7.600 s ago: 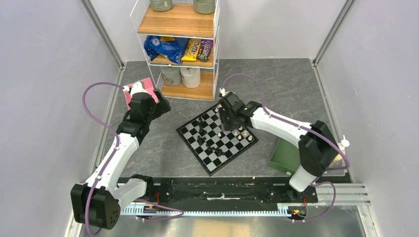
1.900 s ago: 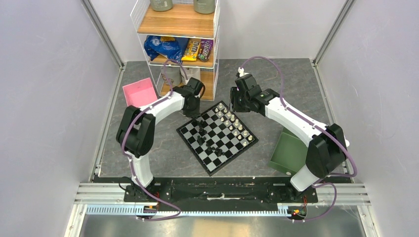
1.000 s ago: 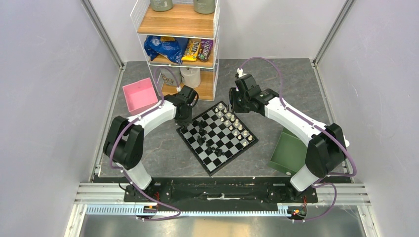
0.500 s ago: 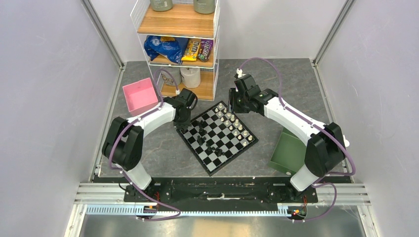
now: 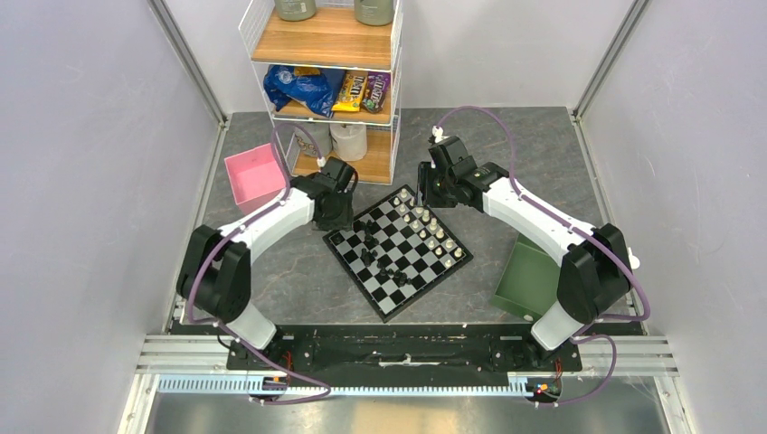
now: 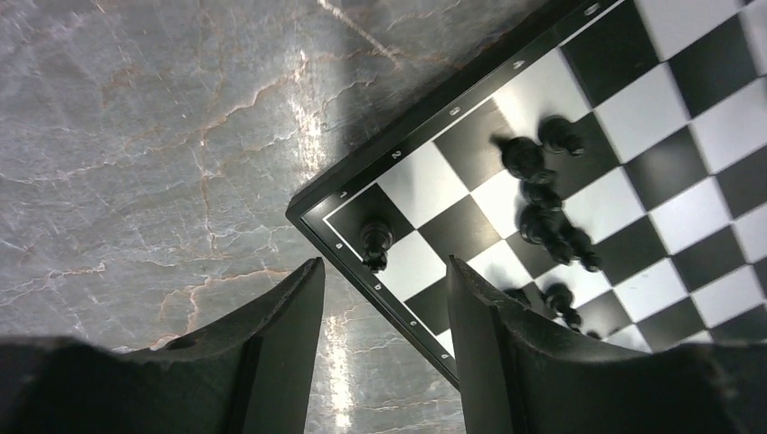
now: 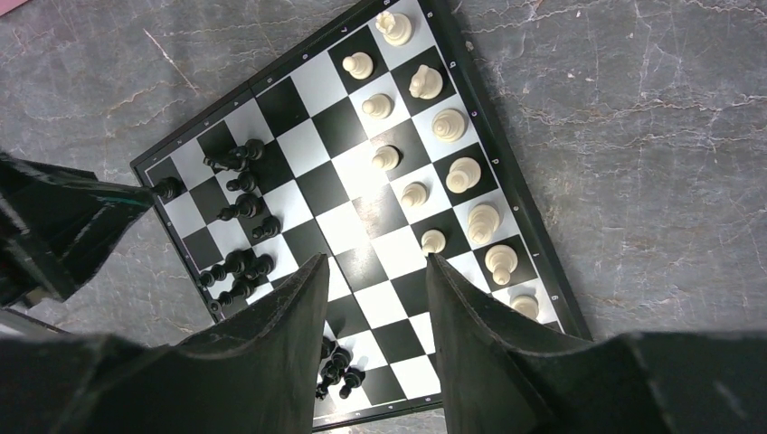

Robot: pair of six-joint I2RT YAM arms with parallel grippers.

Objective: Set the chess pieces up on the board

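Table: grey marbled top, carrying everything below.
Wire rack: white wire with wooden shelves, at the far edge, left of centre.
Board: flat on the table at its centre, turned cornerwise, just near of the rack.
Green tray: right of the board, apart from it.
Pink box: far left, beside the rack.
Snack bags: blue, yellow and brown on the middle shelf; print too small to read.
Left gripper: released, jaws parted with nothing between them, over the board's left corner.
Right gripper: likewise parted and empty, hanging above the board's far corner.
Cream pieces: upright in two rows along the board's far-right edge.
Black pieces: bunched unevenly on the board's left side.
Lone black piece: upright on the left corner square, just beyond the left fingertips.
Digits: white on the black rim; 2, 3 and 4 legible in the left wrist view.
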